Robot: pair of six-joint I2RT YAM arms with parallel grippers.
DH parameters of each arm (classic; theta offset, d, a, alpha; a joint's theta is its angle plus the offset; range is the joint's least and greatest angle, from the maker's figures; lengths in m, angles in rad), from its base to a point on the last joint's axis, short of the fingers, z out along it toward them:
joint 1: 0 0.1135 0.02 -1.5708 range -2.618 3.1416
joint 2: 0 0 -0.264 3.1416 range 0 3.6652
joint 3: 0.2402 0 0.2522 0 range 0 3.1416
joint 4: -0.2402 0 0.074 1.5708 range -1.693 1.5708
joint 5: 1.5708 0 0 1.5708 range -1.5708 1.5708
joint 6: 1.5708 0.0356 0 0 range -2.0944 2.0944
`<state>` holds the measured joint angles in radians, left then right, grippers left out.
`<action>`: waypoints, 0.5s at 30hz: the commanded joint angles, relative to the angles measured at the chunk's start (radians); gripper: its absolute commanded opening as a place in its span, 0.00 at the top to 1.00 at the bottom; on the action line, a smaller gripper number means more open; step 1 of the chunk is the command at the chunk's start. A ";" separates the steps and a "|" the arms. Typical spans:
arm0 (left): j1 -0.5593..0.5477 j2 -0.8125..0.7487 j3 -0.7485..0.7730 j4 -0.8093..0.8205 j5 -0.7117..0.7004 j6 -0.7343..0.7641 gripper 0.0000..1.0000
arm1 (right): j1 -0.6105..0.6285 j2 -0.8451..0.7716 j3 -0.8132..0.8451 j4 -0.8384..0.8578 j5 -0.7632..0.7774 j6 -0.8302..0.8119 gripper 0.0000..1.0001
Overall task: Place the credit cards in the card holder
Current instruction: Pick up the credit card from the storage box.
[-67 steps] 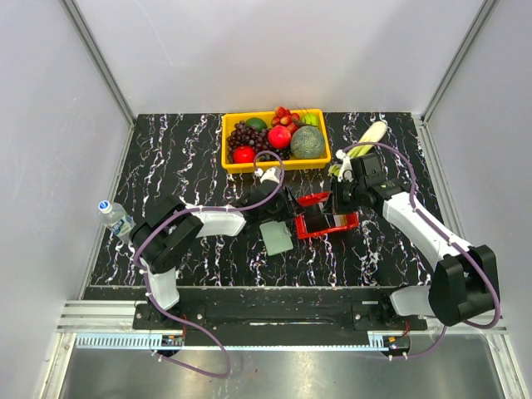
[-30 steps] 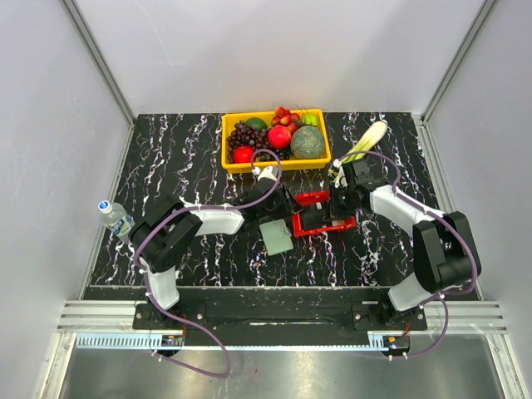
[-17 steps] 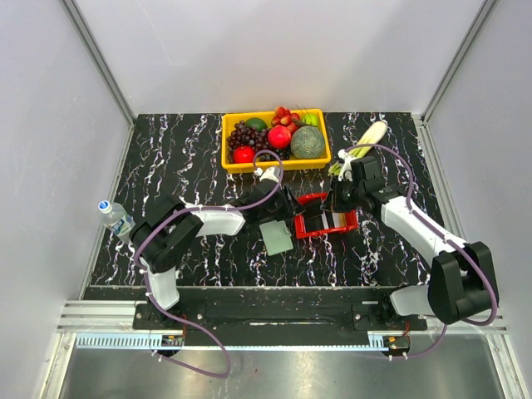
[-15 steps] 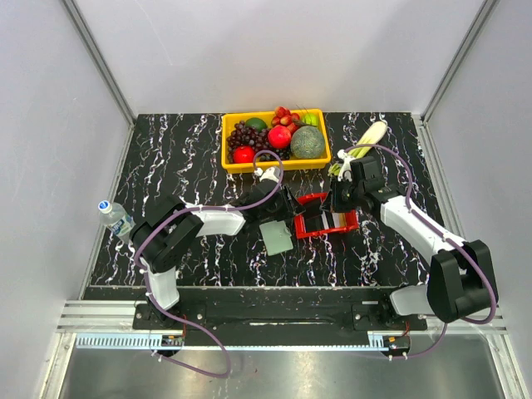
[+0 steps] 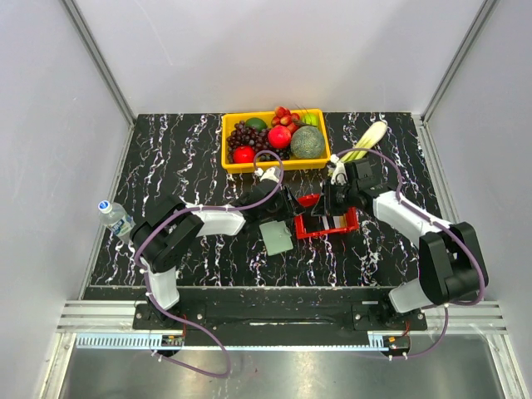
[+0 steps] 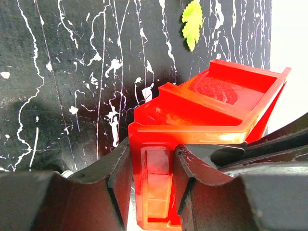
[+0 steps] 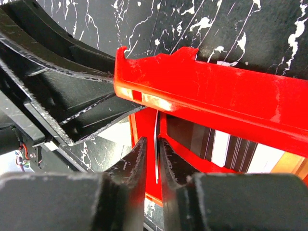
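— Credit cards, where are they?
— One thin whitish one stands on edge inside the red basket, between the right gripper's jaws. They are a sliver apart. I can't tell whether they pinch it.
— And the left gripper?
— Clamped on the basket's wall.
— The card holder?
— The red basket itself.

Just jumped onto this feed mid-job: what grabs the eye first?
The red basket in the middle, with both arms on it: the left fingers clamp one wall, and the right fingers flank a thin whitish card standing on edge inside. Behind sits a yellow tray of fruit; the grey-green flat thing lies just left of the basket.
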<state>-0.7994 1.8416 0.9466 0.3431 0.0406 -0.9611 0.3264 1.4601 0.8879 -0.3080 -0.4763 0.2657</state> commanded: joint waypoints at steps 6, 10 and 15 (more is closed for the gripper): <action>-0.006 -0.002 0.023 0.079 0.025 -0.004 1.00 | 0.010 -0.020 0.028 0.026 -0.048 0.007 0.65; -0.004 -0.001 0.024 0.079 0.027 -0.004 1.00 | 0.010 -0.032 0.026 0.024 -0.047 0.026 0.60; -0.006 -0.005 0.021 0.079 0.027 -0.004 1.00 | 0.010 -0.036 0.025 0.032 -0.024 0.041 0.58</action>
<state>-0.7994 1.8416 0.9466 0.3431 0.0425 -0.9615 0.3275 1.4631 0.8879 -0.3080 -0.4992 0.2855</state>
